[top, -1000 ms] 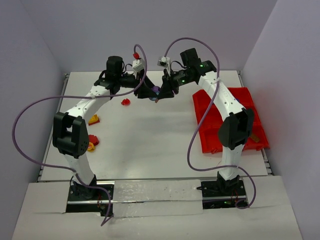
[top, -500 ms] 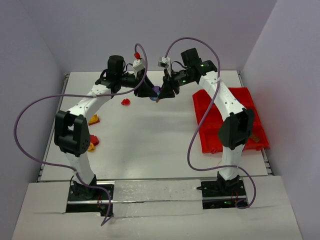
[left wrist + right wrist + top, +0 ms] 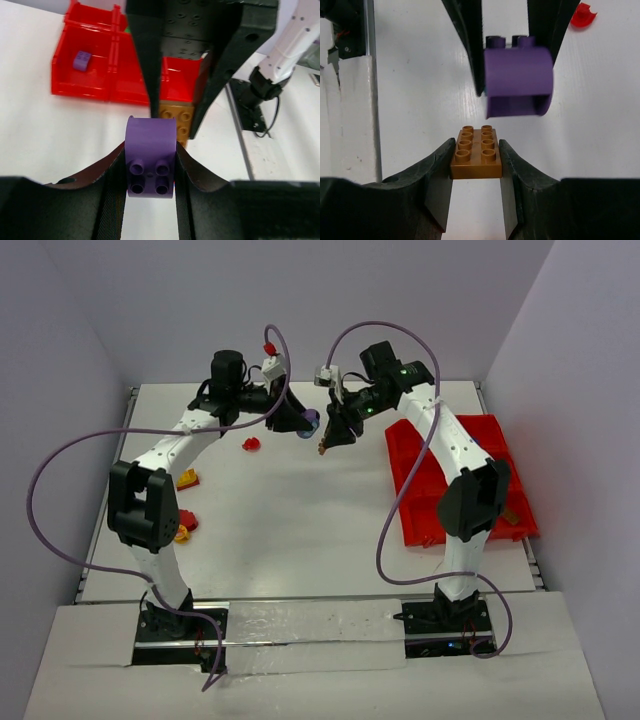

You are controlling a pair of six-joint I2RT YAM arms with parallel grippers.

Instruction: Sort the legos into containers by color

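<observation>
My left gripper (image 3: 303, 423) is shut on a purple lego (image 3: 150, 160) with a rounded top, its studs facing the left wrist camera. My right gripper (image 3: 325, 445) is shut on a flat orange-brown lego (image 3: 476, 155), held by its long sides. The two grippers face each other tip to tip above the far middle of the table, a small gap between the bricks. From the right wrist the purple lego (image 3: 518, 80) hangs just beyond the orange-brown one. The red containers tray (image 3: 398, 490) lies at the right; one compartment holds a small purple brick (image 3: 81, 60).
A red piece (image 3: 251, 445) lies on the table left of the grippers. A yellow-orange piece (image 3: 187, 478) and a red and yellow pair (image 3: 185, 523) sit near the left edge beside the left arm. The right arm reaches over the tray.
The left gripper has closed on the purple lego. The grippers, first touching tip to tip, have drawn apart. The right one has moved slightly away with the orange-brown lego.
</observation>
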